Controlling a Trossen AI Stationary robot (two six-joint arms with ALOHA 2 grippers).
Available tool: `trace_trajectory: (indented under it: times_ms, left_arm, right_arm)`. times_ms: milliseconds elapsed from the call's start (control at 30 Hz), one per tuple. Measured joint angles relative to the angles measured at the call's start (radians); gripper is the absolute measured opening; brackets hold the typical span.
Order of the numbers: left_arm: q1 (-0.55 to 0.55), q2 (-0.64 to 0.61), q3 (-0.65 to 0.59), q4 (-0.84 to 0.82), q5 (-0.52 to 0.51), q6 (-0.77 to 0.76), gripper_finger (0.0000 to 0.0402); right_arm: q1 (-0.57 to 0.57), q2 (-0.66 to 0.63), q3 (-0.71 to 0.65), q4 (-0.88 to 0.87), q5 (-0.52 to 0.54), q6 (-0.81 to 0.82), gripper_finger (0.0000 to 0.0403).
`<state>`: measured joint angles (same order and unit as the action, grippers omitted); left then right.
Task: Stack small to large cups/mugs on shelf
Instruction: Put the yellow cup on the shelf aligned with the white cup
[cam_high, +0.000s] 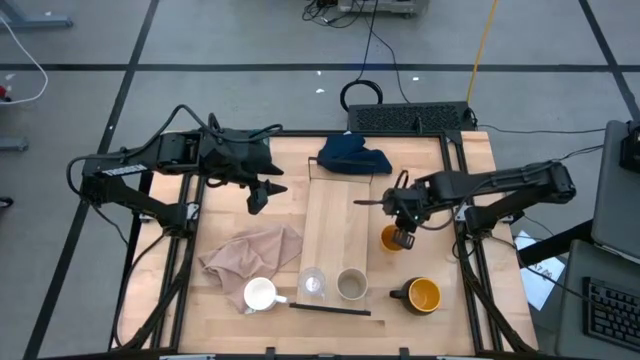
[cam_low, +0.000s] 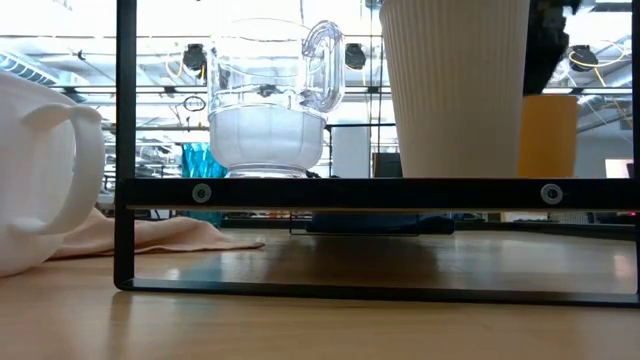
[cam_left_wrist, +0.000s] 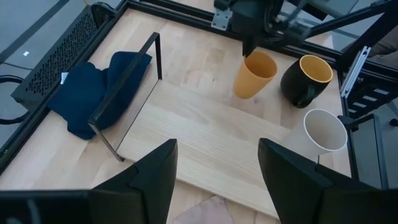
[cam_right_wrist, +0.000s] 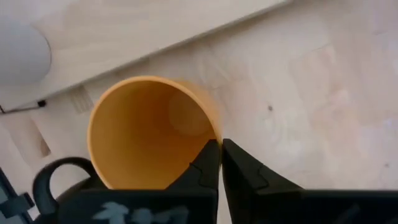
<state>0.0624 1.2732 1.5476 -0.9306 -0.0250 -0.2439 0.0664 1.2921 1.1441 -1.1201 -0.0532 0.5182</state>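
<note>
While the left gripper (cam_high: 258, 199) waits with fingers wide apart and empty, right gripper (cam_high: 404, 238) fingers are pinched on the small orange cup (cam_high: 391, 238) rim, above the desk at the shelf's (cam_high: 330, 225) 3 o'clock edge.

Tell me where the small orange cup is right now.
In the high view the small orange cup is held above the table just right of the shelf, behind the dark yellow-lined mug. The right gripper is shut on its rim.

A grey floor (cam_high: 250, 40) crossed by dark lines surrounds the wooden bench (cam_high: 225, 215), cables (cam_high: 370, 50) trailing over it, with bright ceiling lights (cam_low: 590, 55) beyond.
</note>
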Motion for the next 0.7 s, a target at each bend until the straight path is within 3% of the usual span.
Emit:
trace_trajectory:
  times_ms: [400,700]
  left_arm:
    - [0.0,0.0,0.0,0.0,0.0,-0.002,0.0223]
    - [0.0,0.0,0.0,0.0,-0.001,0.003,0.0223]
  right_arm:
    - [-0.021,0.003,0.173,-0.049,0.004,0.014,0.0]
    - [-0.006,0.116,0.306,-0.067,-0.026,0.018,0.0]
